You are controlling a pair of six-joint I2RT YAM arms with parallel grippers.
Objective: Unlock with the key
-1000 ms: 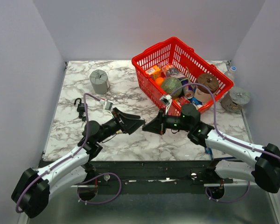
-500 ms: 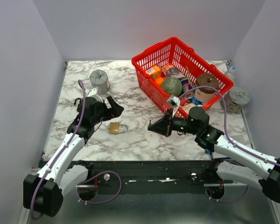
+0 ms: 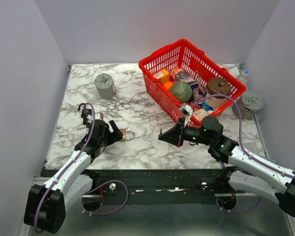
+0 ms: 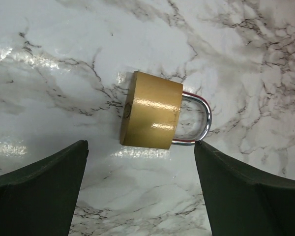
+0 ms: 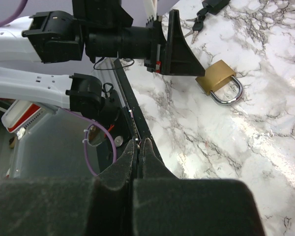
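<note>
Hovering with jaws spread wide and gripping nothing, the left gripper (image 4: pixel 140 146) hung over one rectangular brass padlock with a steel shackle (image 4: pixel 151 110). The padlock lay flat on the white marble-patterned table (image 3: pixel 137 150), its shackle toward the right arm. The tiny silver metal keys with black plastic heads (image 5: pixel 195 25) lay apart, near the table's left side, just beside one black padlock (image 5: pixel 214 5). They were too small to tell which way their blades pointed. Two keys could be made out. The right gripper (image 5: pixel 137 145) had its fingers pressed together, holding nothing, above the table. One red plastic basket (image 3: pixel 157 61) stood behind
</note>
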